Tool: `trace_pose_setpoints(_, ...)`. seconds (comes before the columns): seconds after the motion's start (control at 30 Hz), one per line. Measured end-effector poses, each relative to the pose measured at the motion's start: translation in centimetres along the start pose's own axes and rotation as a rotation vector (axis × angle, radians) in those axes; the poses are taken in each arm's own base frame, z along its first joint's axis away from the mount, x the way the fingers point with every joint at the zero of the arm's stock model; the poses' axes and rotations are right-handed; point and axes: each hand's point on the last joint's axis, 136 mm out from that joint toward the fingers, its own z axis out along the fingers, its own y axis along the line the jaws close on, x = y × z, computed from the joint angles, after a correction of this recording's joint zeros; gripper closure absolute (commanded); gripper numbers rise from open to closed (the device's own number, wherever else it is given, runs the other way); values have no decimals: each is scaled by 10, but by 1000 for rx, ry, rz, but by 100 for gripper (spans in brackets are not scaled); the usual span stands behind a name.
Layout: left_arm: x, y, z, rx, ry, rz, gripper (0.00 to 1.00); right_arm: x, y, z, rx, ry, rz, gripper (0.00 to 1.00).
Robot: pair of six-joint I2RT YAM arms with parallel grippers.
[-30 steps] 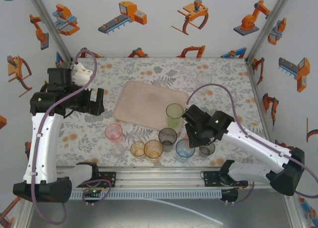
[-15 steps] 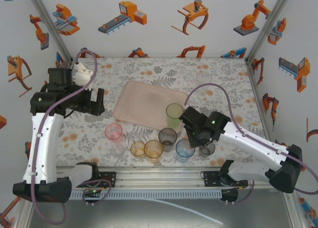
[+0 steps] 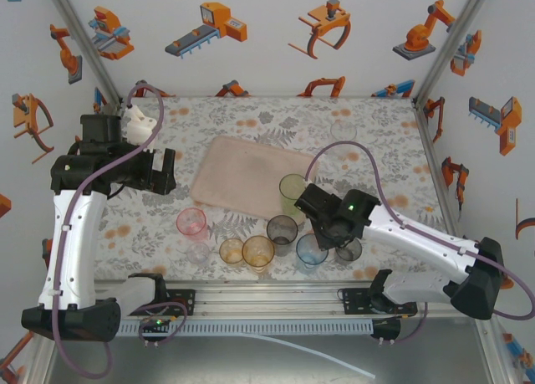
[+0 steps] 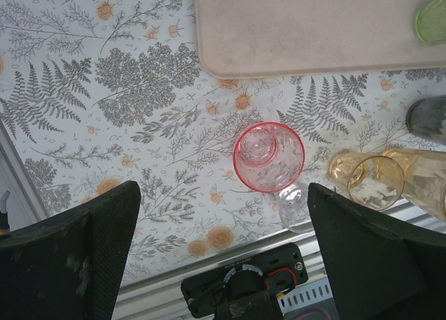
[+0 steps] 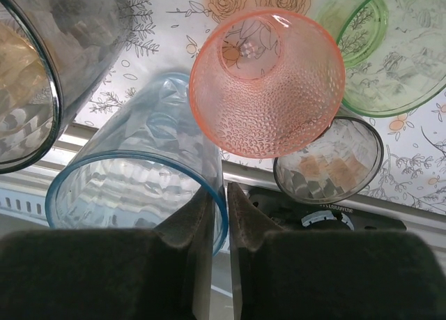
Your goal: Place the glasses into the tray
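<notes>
Right gripper (image 5: 221, 208) – fingers pinched on wall of blue tumbler (image 5: 132, 187), one inside rim, one outside. Left gripper (image 4: 224, 194) spread wide above pink tumbler (image 4: 268, 156). Tray (image 3: 238, 175) mid-table – green tumbler (image 3: 293, 189) at its near right corner; most remaining glasses (image 3: 257, 252) on floral table (image 3: 376, 133) near front edge.

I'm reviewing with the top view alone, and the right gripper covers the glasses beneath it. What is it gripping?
Observer: The right gripper pinches the rim of the blue glass, one finger inside, one outside.
Operator: Anything else under it?
Observer: A dimpled salmon glass stands just beyond the blue one.
Operator: And the left gripper?
Observer: Its fingers are spread wide, with nothing between them.
</notes>
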Motion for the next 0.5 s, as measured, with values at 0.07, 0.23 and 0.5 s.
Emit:
trace_pose_setpoints(0.07, 0, 0, 0, 0, 0, 0, 3, 0, 0, 0, 1, -2, 0, 91)
trace_pose_setpoints(0.23, 0, 0, -1, -1, -4, 1, 3, 0, 0, 0, 1, -3, -1, 97)
trace_pose_setpoints(0.5, 0, 0, -2, -2, -7, 1, 3, 0, 0, -2, -1, -7, 0, 100)
